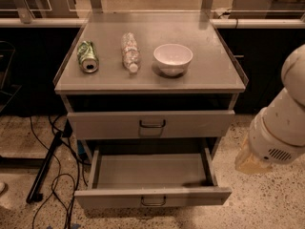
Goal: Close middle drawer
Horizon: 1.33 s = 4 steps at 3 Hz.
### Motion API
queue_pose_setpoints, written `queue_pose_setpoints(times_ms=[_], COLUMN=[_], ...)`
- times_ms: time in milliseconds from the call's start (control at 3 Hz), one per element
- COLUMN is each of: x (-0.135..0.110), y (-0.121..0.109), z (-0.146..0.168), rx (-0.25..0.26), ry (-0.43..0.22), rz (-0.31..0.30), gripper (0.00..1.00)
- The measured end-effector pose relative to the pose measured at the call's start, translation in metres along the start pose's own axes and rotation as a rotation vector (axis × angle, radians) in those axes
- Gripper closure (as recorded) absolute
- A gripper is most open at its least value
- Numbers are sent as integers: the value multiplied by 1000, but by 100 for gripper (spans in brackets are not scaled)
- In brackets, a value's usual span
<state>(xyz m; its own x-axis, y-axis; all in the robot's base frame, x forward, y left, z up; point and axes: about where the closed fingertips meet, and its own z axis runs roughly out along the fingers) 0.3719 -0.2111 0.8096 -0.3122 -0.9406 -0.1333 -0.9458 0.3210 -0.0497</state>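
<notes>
The middle drawer [152, 196] is a wide shallow grey metal drawer, pulled far out toward me and empty inside, with a small dark loop handle [153, 202] at the centre of its front. The upper drawer [151, 124] above it stands out only slightly. The lowest drawer is hidden under the open one. My white arm [279, 128] hangs at the right edge, beside and right of the open drawer's front corner, apart from it. My gripper itself is in view.
On the cabinet top [209, 75] lie a green can [87, 57] on its side and a clear plastic bottle [129, 51], and a white bowl [172, 58] stands there. Black cables and a dark bar [45, 168] lie on the speckled floor at the left.
</notes>
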Motion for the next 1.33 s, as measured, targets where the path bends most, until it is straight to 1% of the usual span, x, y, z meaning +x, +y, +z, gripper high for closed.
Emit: queue_pose_setpoints(times_ms=[667,1000,1333], x=[2,8,13], y=[5,26,37], z=[6,67,112], rx=[-15,-111,-165], ry=[5,41,74], rz=[1,20,29], gripper=[100,100,100])
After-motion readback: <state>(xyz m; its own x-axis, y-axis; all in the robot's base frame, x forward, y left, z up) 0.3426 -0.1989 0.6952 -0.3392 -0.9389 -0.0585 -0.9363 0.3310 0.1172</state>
